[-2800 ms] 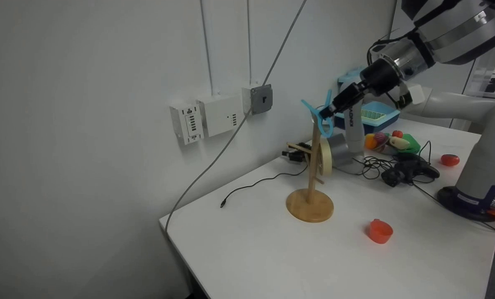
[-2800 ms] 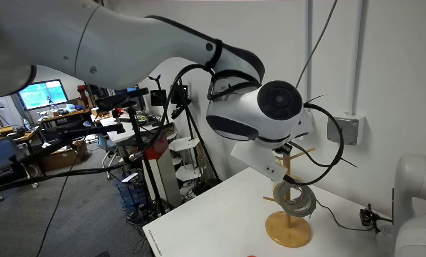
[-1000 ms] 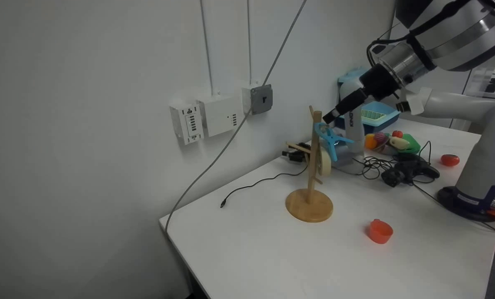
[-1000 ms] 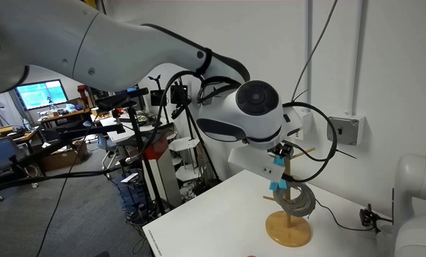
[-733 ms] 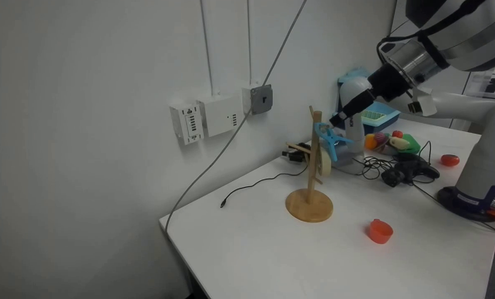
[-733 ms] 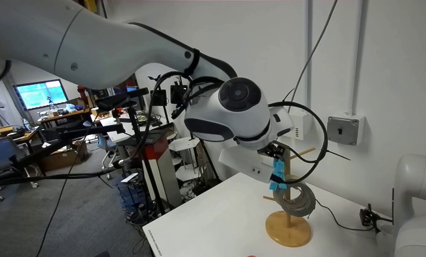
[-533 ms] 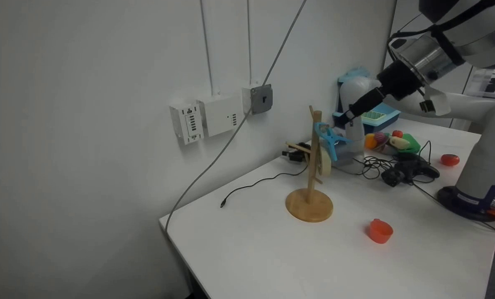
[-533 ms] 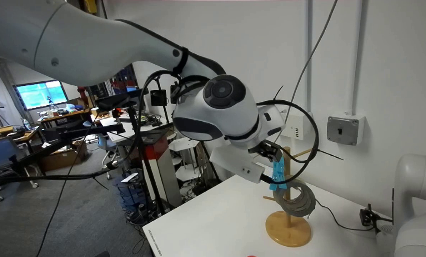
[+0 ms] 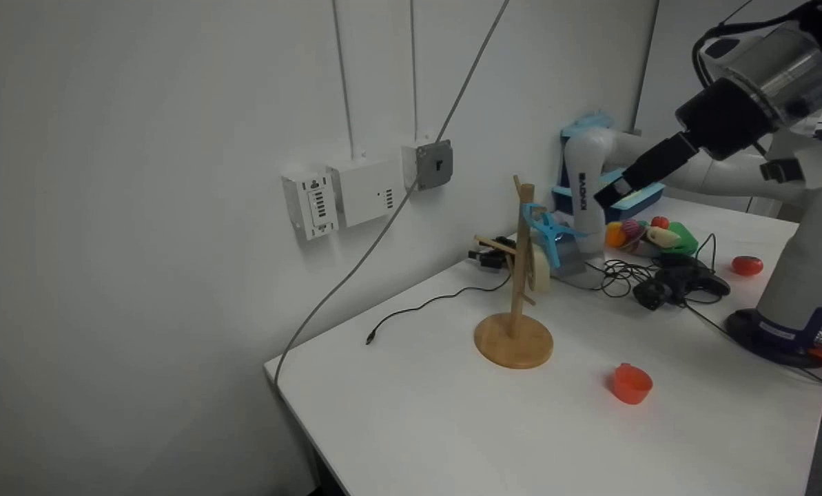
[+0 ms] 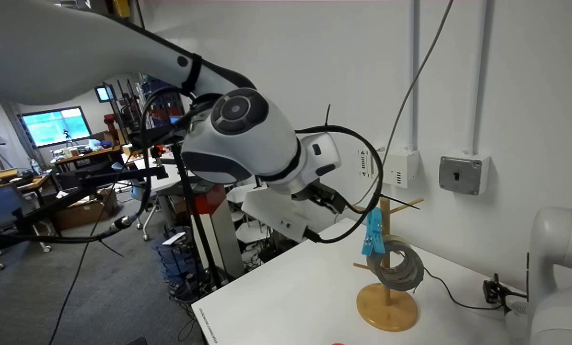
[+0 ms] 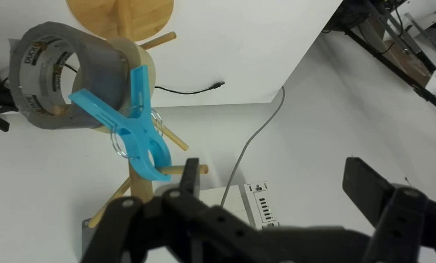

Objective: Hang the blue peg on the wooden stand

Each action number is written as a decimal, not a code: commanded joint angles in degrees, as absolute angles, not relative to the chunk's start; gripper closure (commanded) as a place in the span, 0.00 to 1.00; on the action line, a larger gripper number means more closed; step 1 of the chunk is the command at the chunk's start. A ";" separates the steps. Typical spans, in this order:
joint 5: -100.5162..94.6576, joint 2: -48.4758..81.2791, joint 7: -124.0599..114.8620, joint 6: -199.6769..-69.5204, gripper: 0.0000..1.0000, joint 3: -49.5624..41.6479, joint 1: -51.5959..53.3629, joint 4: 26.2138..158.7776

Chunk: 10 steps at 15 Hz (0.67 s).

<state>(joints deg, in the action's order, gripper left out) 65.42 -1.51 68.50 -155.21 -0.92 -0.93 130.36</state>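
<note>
The blue peg hangs near the top of the wooden stand, handles pointing down; an exterior view shows the peg beside the post. In the wrist view a short side arm passes through the curved end of the peg, below the base of the stand as that picture is turned. My gripper is open, its fingers wide apart with nothing between them. It stands clear of the peg: an exterior view puts the gripper up and to the right of it.
A grey tape roll and a cream roll hang lower on the stand. A red cup is on the table in front. Another robot arm, tangled cables, toy vegetables and a blue bin lie behind.
At first the peg was at my fingertips by the stand's top, handles up. It then hung from the side arm, handles down, while my gripper drew back away from the stand.
</note>
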 commanded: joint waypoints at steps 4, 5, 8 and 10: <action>65.41 -12.73 67.19 -159.91 0.00 2.00 0.14 141.20; 65.73 -14.15 67.26 -160.28 0.00 2.45 0.15 142.60; 66.92 -17.85 68.07 -161.51 0.00 3.50 0.14 146.41; 65.96 -14.45 68.22 -160.02 0.00 3.23 -0.41 143.58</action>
<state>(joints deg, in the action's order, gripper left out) 65.96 -14.49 68.23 -160.03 3.24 -0.41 143.62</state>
